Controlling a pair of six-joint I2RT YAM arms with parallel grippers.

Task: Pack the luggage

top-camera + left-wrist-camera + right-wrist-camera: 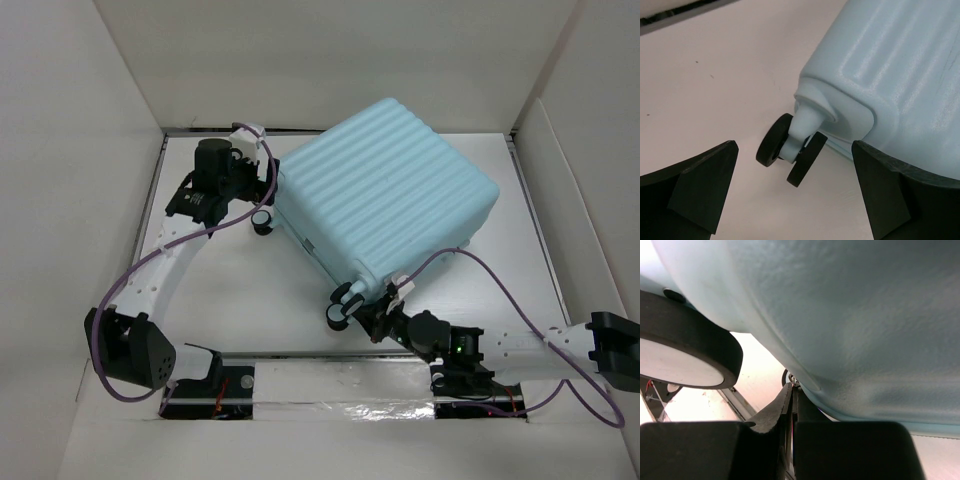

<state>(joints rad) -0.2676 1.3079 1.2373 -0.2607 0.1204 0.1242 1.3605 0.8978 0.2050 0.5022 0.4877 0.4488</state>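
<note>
The left gripper (pixel 794 150) is held wide before a wheel (pixel 772 146), and the right gripper (pixel 791 396) is pinched shut under the suitcase (pixel 385 195), which could be skidded sideways.

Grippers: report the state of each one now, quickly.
Left gripper: open, a caster wheel of the luggage in the gap.
Right gripper: shut beneath the luggage; whether it pinches anything cannot be told.

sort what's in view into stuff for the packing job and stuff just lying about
For the job:
luggage, closed
left claw, open by a caster wheel
right claw, shut at the luggage's edge

Just there:
purple cables
table
No loose items to pack show.
</note>
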